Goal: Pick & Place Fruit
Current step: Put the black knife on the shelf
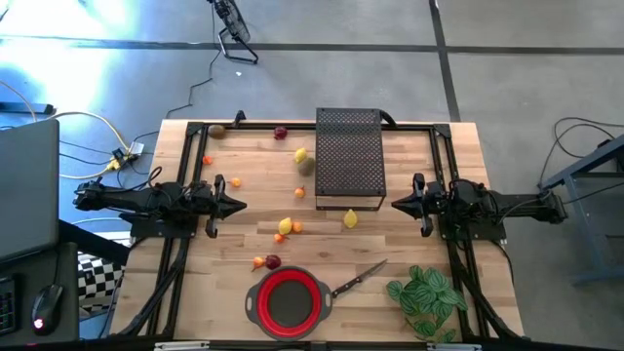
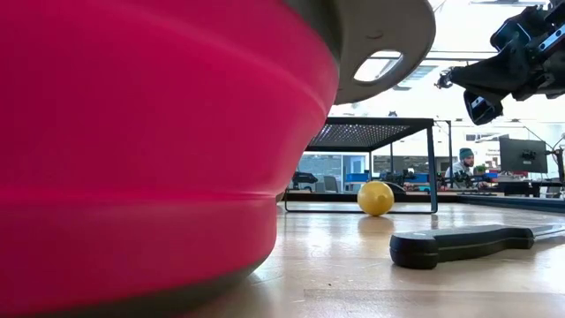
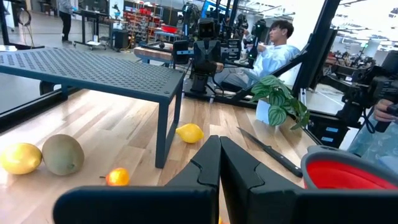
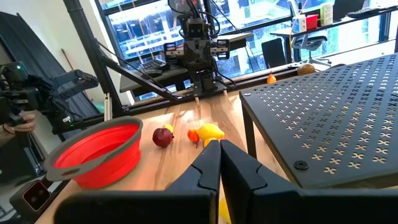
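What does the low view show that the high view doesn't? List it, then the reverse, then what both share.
Only the low view: a seated person in the room behind the table.
Only the high view: the green plant, the scattered small fruit such as the dark red one, and the left gripper, jaws shut.
Both: the red bowl, the knife, the black perforated stand and a yellow fruit.

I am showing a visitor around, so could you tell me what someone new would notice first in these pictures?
The red bowl at the table's near edge stands out, with a knife beside it and a leafy plant farther right. A black perforated stand sits mid-table at the back, with small fruits scattered left of and in front of it. The left gripper and right gripper, both shut, wait at either side.
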`<action>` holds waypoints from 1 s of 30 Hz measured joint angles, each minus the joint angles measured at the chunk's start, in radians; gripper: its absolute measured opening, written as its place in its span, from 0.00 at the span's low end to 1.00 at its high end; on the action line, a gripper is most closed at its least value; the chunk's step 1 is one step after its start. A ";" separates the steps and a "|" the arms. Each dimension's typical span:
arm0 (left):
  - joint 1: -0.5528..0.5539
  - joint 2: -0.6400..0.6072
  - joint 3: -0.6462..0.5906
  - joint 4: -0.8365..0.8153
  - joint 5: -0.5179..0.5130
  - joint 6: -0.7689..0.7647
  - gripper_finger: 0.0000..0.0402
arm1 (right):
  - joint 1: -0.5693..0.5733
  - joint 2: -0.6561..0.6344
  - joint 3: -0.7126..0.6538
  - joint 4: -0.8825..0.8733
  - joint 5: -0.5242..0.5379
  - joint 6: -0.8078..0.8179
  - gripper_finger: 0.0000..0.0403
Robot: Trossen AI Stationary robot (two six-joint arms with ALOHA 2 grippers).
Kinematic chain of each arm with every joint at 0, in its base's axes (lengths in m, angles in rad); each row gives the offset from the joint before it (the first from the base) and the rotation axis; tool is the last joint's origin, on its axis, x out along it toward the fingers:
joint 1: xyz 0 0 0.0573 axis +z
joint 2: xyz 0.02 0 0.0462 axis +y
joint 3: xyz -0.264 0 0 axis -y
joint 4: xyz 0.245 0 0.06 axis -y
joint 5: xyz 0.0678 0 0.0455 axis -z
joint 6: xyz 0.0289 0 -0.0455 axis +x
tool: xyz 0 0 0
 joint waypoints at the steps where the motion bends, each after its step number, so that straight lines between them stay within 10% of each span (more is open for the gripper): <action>1: 0.000 0.000 0.000 0.000 0.000 0.000 0.00 | 0.000 0.000 0.000 0.000 0.000 0.000 0.01; 30: 0.000 0.000 0.000 0.001 -0.011 0.024 0.00 | 0.000 0.000 0.000 0.055 -0.001 0.101 0.01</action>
